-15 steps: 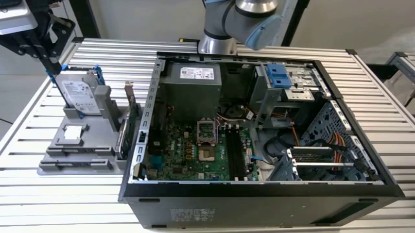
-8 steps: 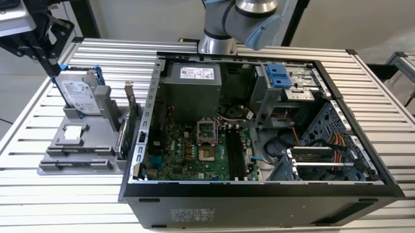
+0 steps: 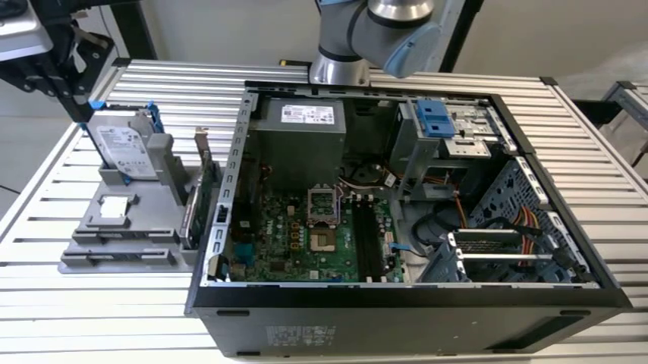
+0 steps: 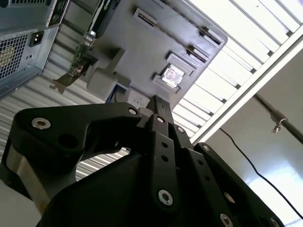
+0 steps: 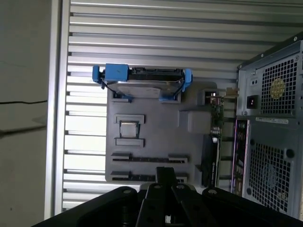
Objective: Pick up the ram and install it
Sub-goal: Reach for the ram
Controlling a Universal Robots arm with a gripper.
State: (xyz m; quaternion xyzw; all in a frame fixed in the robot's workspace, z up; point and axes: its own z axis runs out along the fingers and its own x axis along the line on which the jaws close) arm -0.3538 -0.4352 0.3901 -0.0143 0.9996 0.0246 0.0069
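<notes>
The claw [image 5: 165, 172] hovers pinched shut and empty above the holder [image 5: 156, 127], ten o'clock from the case [image 3: 405, 318]. The ram looks neither lifted nor seated, I'd say.

A ribbed aluminium table [image 3: 592, 167] stands before a pale wall [image 3: 233, 30], over grey floor [image 5: 23, 156].

A blue-framed hard drive [image 5: 142, 84] is held at one end of the grey holder [image 5: 158, 135]; the closed tool [image 5: 165, 176] is seen over its opposite end.
</notes>
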